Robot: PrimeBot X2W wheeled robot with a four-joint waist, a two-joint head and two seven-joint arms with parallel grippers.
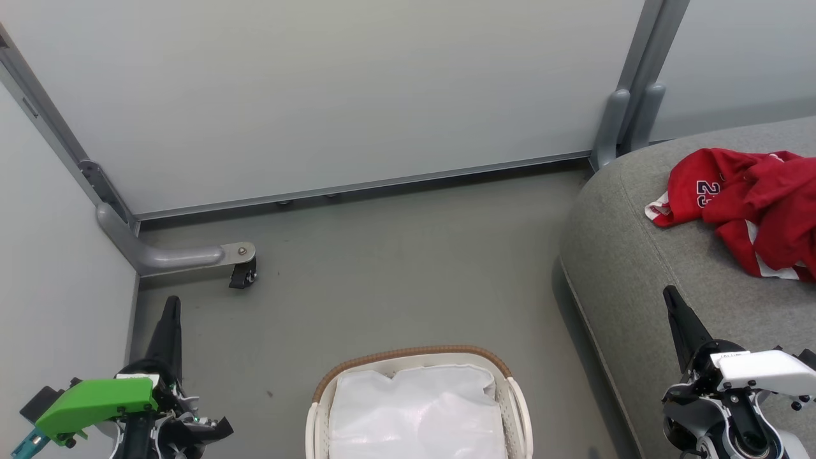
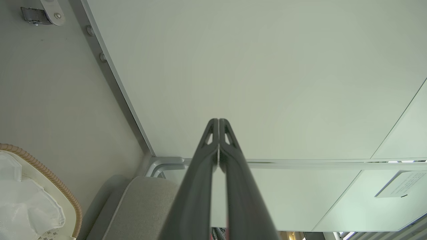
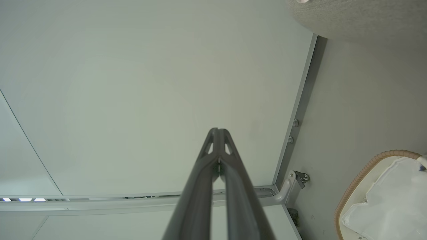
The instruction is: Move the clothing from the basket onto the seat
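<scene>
The red clothing, with white trim and a number 23, lies crumpled on the grey seat at the right. The white basket with its tan rim stands on the floor at the bottom centre and holds a plain white sheet. My left gripper is shut at the lower left, well left of the basket, with nothing in it. My right gripper is shut over the seat's left part, below the clothing, also holding nothing.
Pale partition walls close off the back and left. A grey bracket with a black caster sits on the floor at the left, and a metal post stands behind the seat. Grey floor lies between basket and wall.
</scene>
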